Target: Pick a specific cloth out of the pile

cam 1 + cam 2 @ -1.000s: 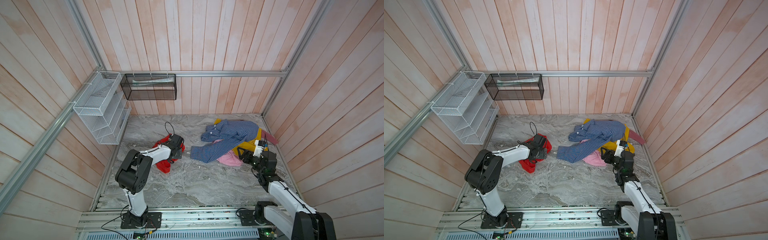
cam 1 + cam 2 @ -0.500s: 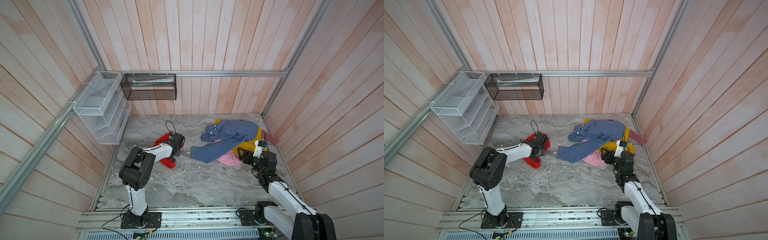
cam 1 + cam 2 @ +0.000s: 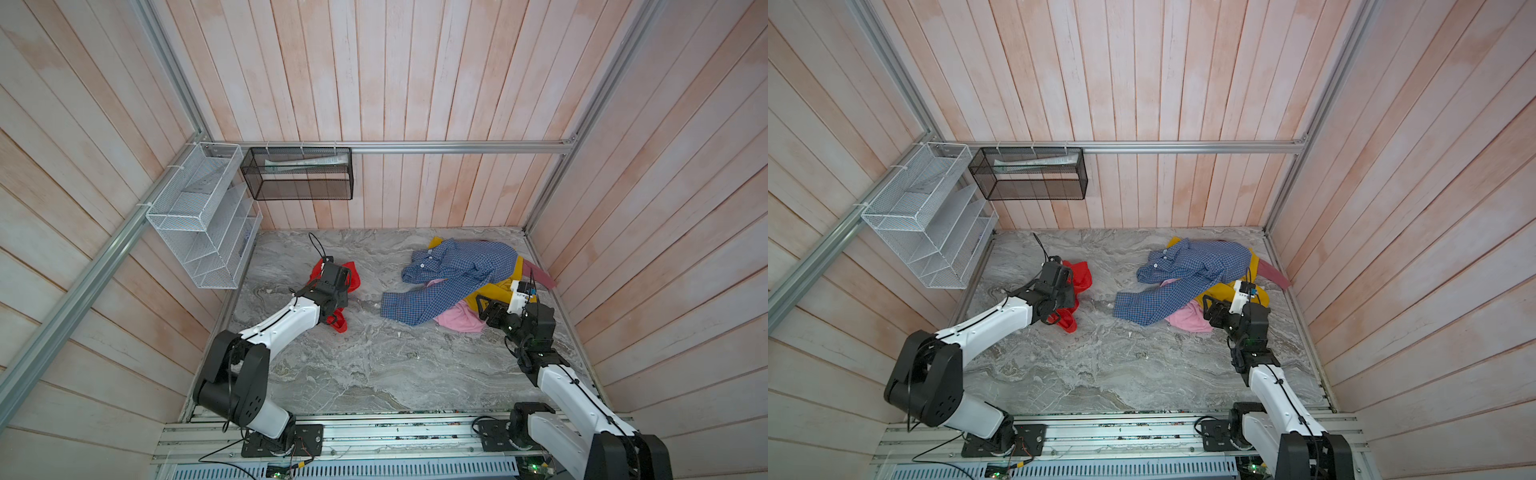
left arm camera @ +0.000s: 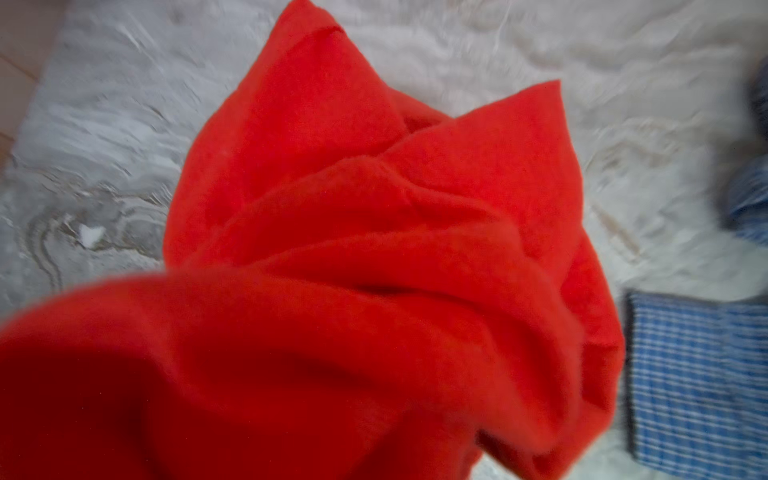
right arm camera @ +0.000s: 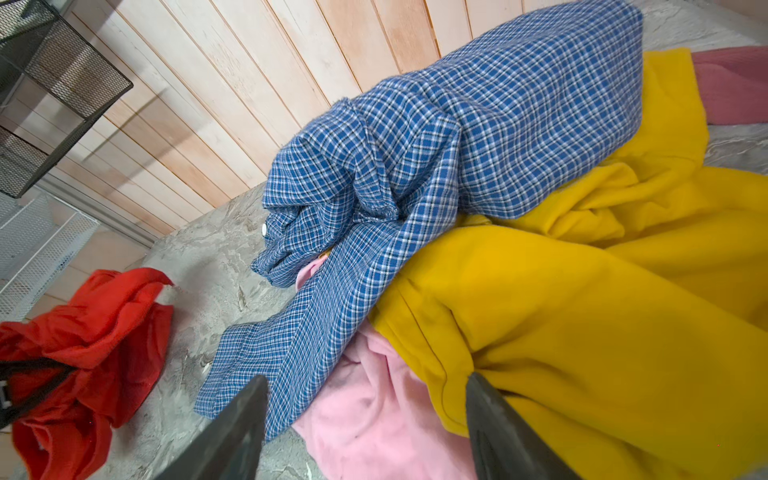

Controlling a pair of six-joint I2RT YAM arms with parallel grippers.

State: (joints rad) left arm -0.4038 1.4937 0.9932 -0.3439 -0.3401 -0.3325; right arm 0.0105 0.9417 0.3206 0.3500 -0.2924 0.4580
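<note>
left gripper (image 3: 337,287) is buried in the red cloth (image 4: 374,249) and has it clamped. The cloth sits bunched on the marble table (image 3: 365,365), well apart from the pile (image 3: 457,270). right gripper (image 5: 365,376) is spread wide with nothing in it, right at the pile's pink cloth (image 5: 374,424)

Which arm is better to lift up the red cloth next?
Left. The left gripper is at the red cloth, apart from the pile; the right gripper is open beside the pile.
</note>
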